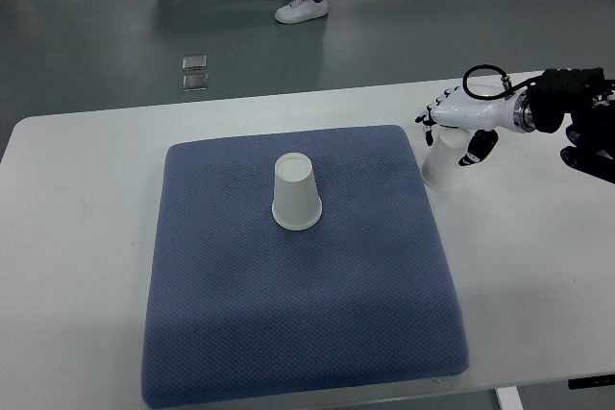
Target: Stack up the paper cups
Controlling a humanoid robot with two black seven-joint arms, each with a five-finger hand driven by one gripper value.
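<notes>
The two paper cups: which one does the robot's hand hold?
The cup at the mat's right edge, standing upside down on the white table. The right hand wraps it. The other cup stands untouched mid-mat.

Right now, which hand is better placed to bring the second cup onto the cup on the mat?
The right hand. Its fingers already wrap the paper cup standing on the table just off the blue mat; the upside-down cup waits mid-mat. No left arm is visible.

Two paper cups: one (447, 165) under the right hand (459, 129), one (295, 192) well apart, leftward; one blue mat (298, 304).
</notes>
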